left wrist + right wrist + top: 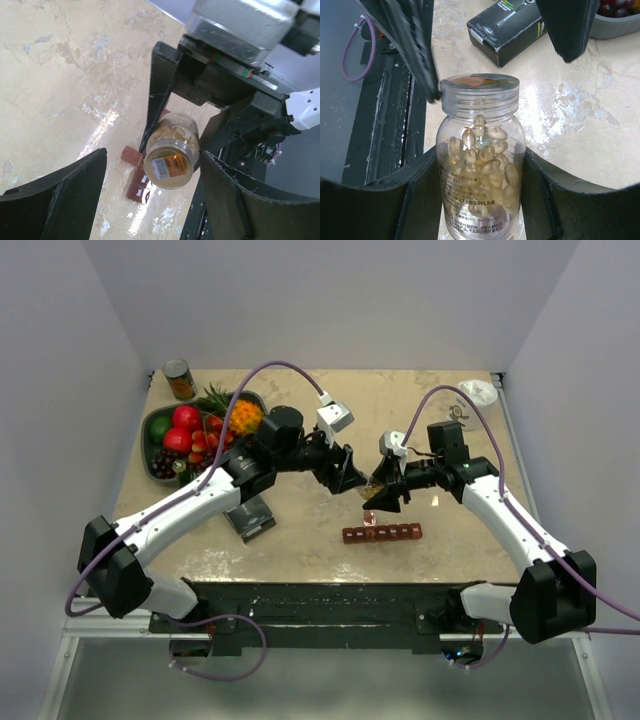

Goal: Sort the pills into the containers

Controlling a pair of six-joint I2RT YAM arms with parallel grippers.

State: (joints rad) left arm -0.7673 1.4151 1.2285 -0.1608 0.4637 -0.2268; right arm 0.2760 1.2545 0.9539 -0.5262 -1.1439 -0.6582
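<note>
Inside — glossy oval pills (481, 159); clear round bottle (480, 212), smooth flat lid (480, 92).

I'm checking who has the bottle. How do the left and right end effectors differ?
The right end effector is closed on the bottle, gripping its sides; the left end effector holds nothing. The right's jaws are set to the bottle's width; the left's stand wider apart, either side of the lid. Both are black, two-fingered, and face each other above the table.
</note>
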